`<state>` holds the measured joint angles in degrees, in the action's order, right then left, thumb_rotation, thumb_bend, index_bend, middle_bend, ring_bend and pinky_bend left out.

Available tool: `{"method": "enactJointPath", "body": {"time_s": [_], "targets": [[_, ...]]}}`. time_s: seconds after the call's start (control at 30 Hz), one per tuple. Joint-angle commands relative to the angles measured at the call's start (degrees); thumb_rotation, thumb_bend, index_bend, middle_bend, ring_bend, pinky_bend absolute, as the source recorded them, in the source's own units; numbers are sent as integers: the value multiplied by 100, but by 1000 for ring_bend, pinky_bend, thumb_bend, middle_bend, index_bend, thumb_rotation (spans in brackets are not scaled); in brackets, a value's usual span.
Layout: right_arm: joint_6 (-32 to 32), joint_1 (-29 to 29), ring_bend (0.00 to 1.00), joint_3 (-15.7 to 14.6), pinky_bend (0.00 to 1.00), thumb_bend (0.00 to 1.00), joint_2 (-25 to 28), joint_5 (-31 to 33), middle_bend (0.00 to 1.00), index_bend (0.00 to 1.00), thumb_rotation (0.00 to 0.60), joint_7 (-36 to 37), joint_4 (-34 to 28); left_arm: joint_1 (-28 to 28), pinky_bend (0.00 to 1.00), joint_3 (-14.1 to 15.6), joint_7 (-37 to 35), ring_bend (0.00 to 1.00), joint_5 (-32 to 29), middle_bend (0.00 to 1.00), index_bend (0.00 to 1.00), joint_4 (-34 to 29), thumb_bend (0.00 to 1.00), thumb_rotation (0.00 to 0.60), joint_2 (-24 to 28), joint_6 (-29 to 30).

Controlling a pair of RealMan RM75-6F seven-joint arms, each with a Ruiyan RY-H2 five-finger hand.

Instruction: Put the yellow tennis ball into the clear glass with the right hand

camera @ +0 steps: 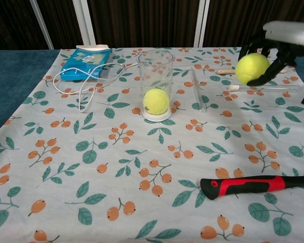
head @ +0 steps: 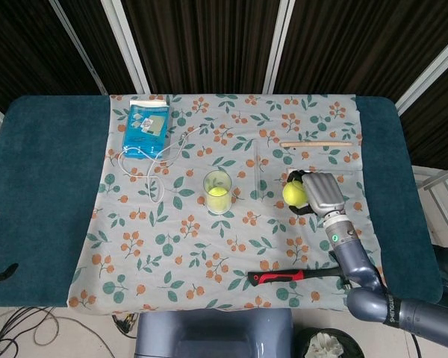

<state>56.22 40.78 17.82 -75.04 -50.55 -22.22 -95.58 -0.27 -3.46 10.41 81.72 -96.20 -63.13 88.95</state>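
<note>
The right hand (camera: pixel 281 43) holds the yellow tennis ball (camera: pixel 252 68) clear above the tablecloth (camera: pixel 91 167), dark fingers (camera: pixel 273 68) curled around it. The clear glass (camera: pixel 155 83), standing well to its left, already contains another tennis ball (camera: pixel 156 101).

The setting is a robot test lab rather than a home: a teal-padded table (head: pixel 45 186) under a floral cloth (head: pixel 231 246), backed by dark slatted panels (head: pixel 209 41) with white metal uprights (head: pixel 131 45), loose cables (head: pixel 22 321) on the bare floor at near left.
</note>
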Motion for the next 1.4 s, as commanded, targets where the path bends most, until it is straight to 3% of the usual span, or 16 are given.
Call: {"method": "enactJointPath", "body": {"time_s": [0.03,0.4,0.83,1.4], "targets": [[-91,275,557,285,861,339,336,270,520,537,600,-264,-334,4,0,0,-8,0,0,0,108,-5,23,600,3,7],[-323,1188,538,722,908,339,492,1350,508,513,600,-814,-852,-4,0,3,-22,0,-9,0,108,-12,23,600,15,-16],[-179,2065,466,585,952,339,-197,2256,443,432,600,-1175,-635,13,0,-3,-150,0,-4,0,108,-14,23,600,66,8],[34,2474,387,567,998,339,-622,2640,372,377,600,-1068,-158,-9,0,13,-181,0,-14,0,109,-11,22,600,75,-61]]}}
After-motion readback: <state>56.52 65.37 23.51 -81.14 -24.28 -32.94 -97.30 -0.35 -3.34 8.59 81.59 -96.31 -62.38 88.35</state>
